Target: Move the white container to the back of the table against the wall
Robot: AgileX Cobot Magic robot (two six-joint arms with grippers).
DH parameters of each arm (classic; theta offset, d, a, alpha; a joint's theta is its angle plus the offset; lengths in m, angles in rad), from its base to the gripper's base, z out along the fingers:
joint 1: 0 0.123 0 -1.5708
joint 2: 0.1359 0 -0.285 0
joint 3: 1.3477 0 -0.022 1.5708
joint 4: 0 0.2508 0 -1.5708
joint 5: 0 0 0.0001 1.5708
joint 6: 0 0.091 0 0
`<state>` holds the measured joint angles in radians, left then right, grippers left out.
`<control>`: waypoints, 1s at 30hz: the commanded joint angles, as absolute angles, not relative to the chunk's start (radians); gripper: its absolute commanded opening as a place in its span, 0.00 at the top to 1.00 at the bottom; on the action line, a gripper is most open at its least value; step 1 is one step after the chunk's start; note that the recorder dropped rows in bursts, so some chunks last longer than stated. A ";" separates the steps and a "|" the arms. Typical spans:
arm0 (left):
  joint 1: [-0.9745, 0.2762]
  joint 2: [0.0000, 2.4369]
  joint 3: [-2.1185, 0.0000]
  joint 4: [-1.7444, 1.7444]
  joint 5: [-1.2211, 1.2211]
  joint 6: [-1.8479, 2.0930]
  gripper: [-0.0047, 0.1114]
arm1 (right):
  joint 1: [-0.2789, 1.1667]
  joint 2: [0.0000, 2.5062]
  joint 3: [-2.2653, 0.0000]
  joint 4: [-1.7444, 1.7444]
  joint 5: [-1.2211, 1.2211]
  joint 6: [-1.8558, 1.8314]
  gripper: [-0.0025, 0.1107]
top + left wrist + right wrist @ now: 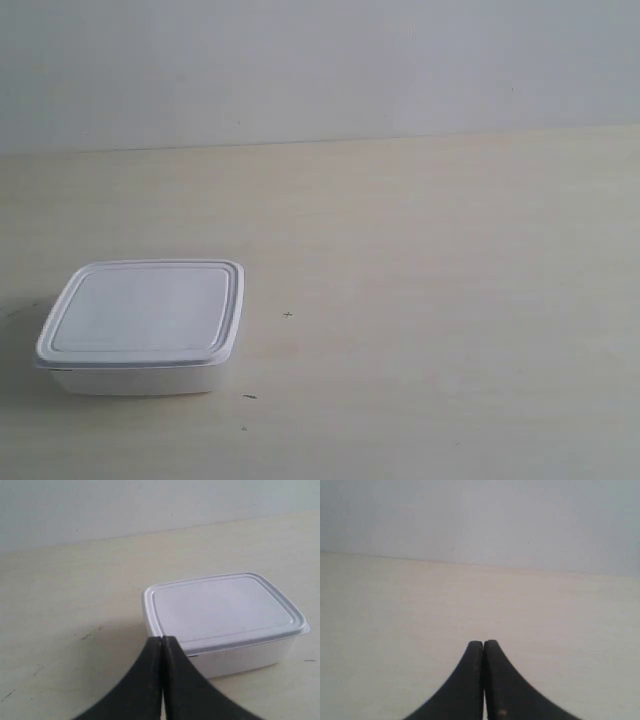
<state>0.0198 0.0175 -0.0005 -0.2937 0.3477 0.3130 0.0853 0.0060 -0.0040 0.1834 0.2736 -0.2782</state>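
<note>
- White lidded container (140, 325) sits on the table (430, 250), well apart from the wall (320, 60).
- Left gripper (162, 641): black fingers pressed together, holding nothing, near the container.
- Right gripper (483, 644): likewise closed, facing the wall.

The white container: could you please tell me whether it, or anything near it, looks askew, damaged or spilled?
Nothing stands out. The white container sits flat on the table, lid seated evenly, with no crack or spill showing. The only marks are a few tiny dark specks on the table nearby.
</note>
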 commanded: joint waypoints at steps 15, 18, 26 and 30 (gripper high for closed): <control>0.024 0.013 0.000 -0.951 0.043 0.307 0.96 | 0.082 0.000 0.000 0.410 -0.182 -0.171 0.98; 0.024 0.013 -0.001 -0.949 0.032 0.318 0.96 | 0.082 0.000 0.000 0.472 -0.287 -0.171 0.98; 0.024 0.083 -0.092 -0.967 0.131 0.313 0.96 | 0.082 0.027 -0.084 0.466 -0.019 0.017 0.98; 0.024 0.311 -0.313 -0.892 0.261 0.313 0.96 | 0.082 0.240 -0.299 0.451 0.154 -0.022 0.98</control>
